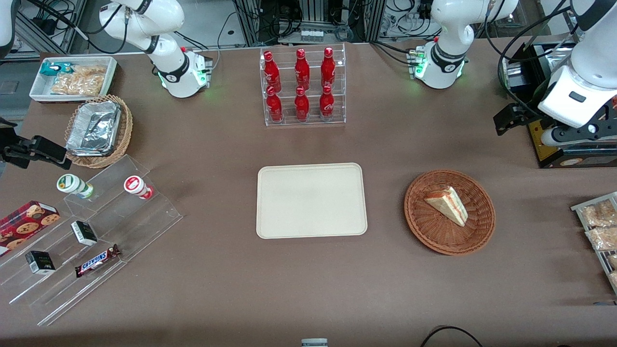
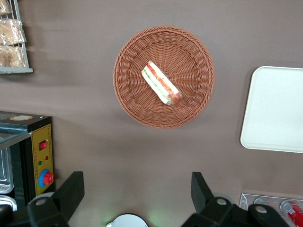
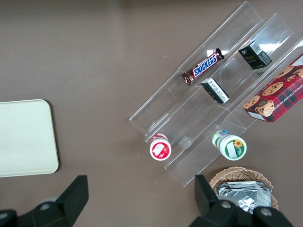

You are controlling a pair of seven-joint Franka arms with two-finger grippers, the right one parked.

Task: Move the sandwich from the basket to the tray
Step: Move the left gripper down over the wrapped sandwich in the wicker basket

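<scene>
The sandwich (image 1: 448,205) (image 2: 161,90), a pale bread wedge with red and green filling along its edge, lies in the round reddish-brown wicker basket (image 1: 424,226) (image 2: 137,56). The cream tray (image 1: 311,200) (image 2: 274,109) sits flat at the table's middle, beside the basket, with nothing on it. My gripper (image 1: 506,119) (image 2: 136,191) hangs high over the table, farther from the front camera than the basket and toward the working arm's end. Its fingers are spread wide, open, with only bare tabletop between them.
A black appliance (image 1: 564,144) (image 2: 28,156) stands just under my arm. A rack of snack packets (image 1: 600,226) lies at the working arm's end. An acrylic rack of red bottles (image 1: 302,86) stands farther back than the tray. Acrylic steps (image 1: 96,231) and a tan foil basket (image 1: 96,127) occupy the parked arm's end.
</scene>
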